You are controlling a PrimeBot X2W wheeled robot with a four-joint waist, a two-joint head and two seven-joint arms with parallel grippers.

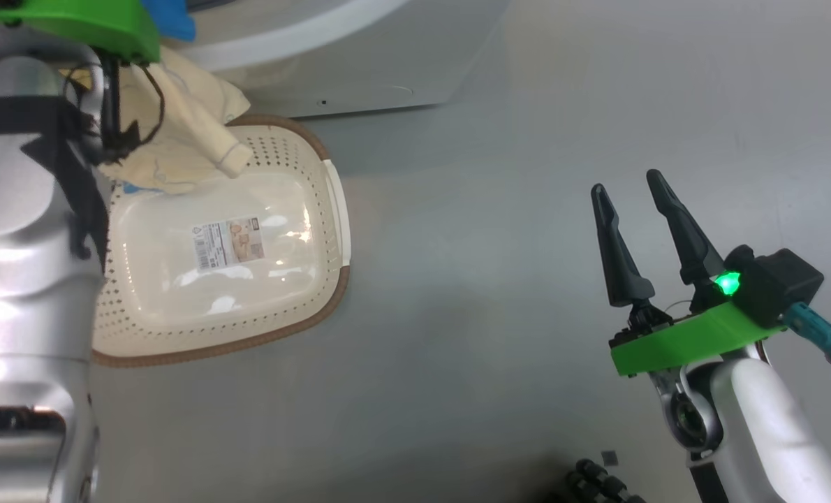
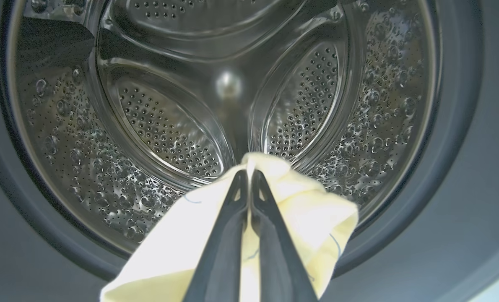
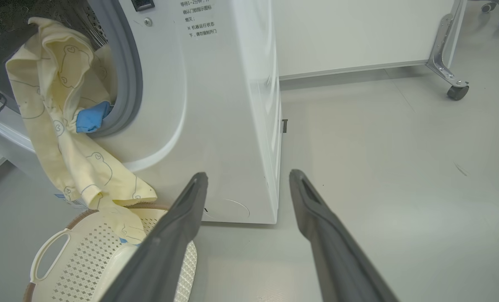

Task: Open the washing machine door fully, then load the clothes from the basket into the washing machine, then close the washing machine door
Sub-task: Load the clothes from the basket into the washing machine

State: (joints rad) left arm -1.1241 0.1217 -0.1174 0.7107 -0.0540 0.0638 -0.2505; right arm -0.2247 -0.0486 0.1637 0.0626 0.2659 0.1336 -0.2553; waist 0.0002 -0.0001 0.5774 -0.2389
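My left gripper is shut on the pale cream-yellow clothes and holds them at the mouth of the washing machine's steel drum. In the right wrist view the clothes hang from the opening past the grey gasket, and their lower end reaches into the basket. In the head view the clothes drape over the far rim of the basket, whose floor is bare apart from a label. My right gripper stands open over the floor, holding nothing. The washing machine door is out of view.
The washing machine stands white and tall beside the basket, with its base at the top of the head view. A white panel on a caster stands further back. Grey floor stretches between the basket and my right gripper.
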